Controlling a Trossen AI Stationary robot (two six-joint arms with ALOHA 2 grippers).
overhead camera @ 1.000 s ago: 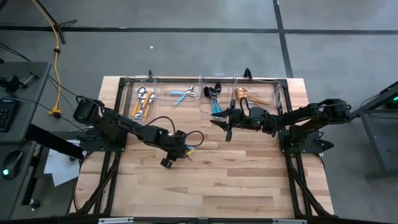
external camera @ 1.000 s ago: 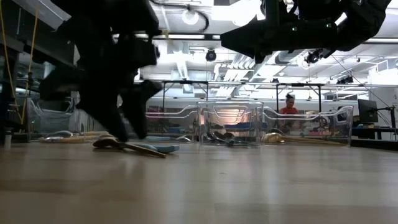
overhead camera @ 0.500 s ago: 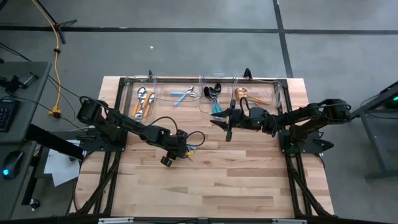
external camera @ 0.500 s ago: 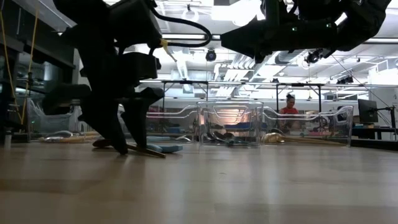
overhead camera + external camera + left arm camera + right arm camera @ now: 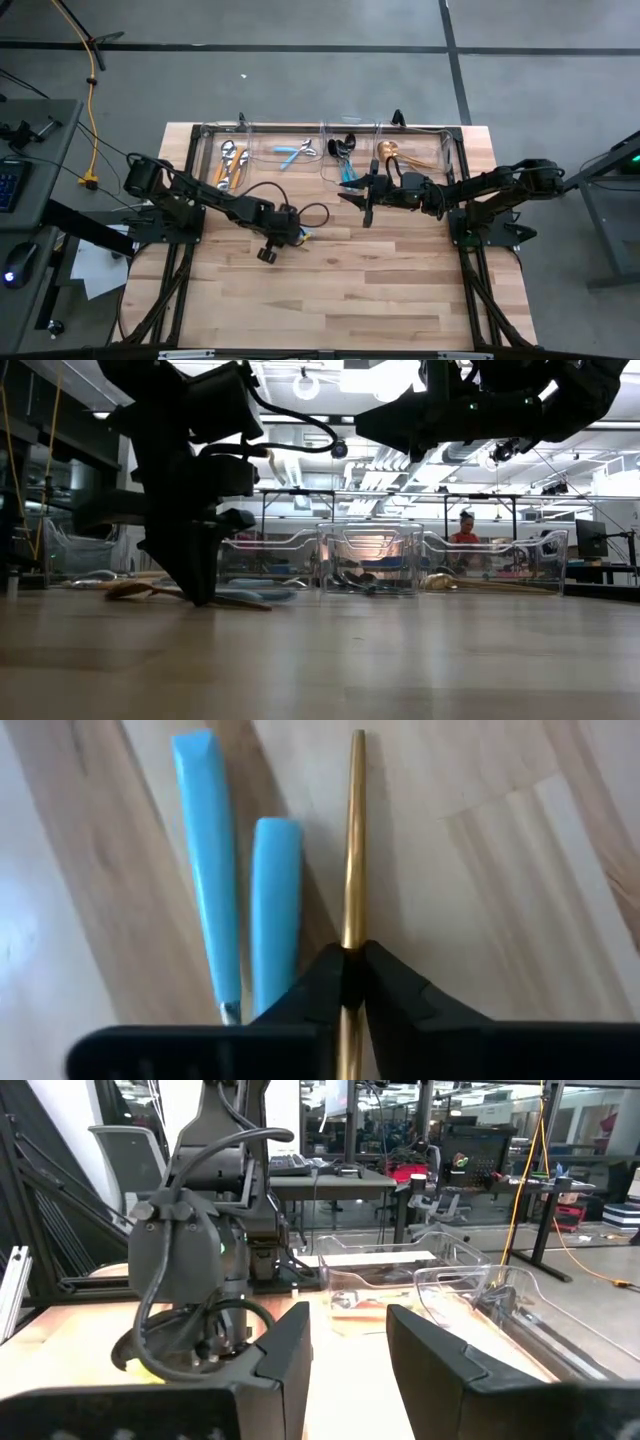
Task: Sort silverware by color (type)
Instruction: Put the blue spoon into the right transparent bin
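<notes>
A gold piece of silverware (image 5: 352, 840) lies on the wooden table beside two light-blue handles (image 5: 205, 870), a little left of the table's middle (image 5: 303, 238). My left gripper (image 5: 293, 236) stands over them, pointing steeply down, shut on the gold piece; in the low view the gripper (image 5: 203, 598) reaches the tabletop and the gold head (image 5: 128, 589) shows to its left. My right gripper (image 5: 360, 196) hovers level above the table by the bins, open and holding nothing (image 5: 348, 1350). My left gripper pinches the gold handle (image 5: 351, 935) between its two fingertips (image 5: 400, 1000), partway along its length. The fingers come from above, pointing steeply down, and lie across the handle. The gold piece lies flat on the table, its free end reaching out past the fingers.
A row of clear plastic bins (image 5: 320, 150) stands along the far edge, holding orange-handled pieces (image 5: 228, 165), light-blue ones (image 5: 295, 152), dark ones (image 5: 345, 155) and gold ones (image 5: 400, 152). Bare wood lies toward the near edge. A person (image 5: 466, 528) sits in the room behind.
My left gripper has sunk to the tabletop with its fingers spread on either side of the gold piece, tipped a little, and then shut on the handle. The gold piece has slid slightly toward the table's left, still on the wood.
</notes>
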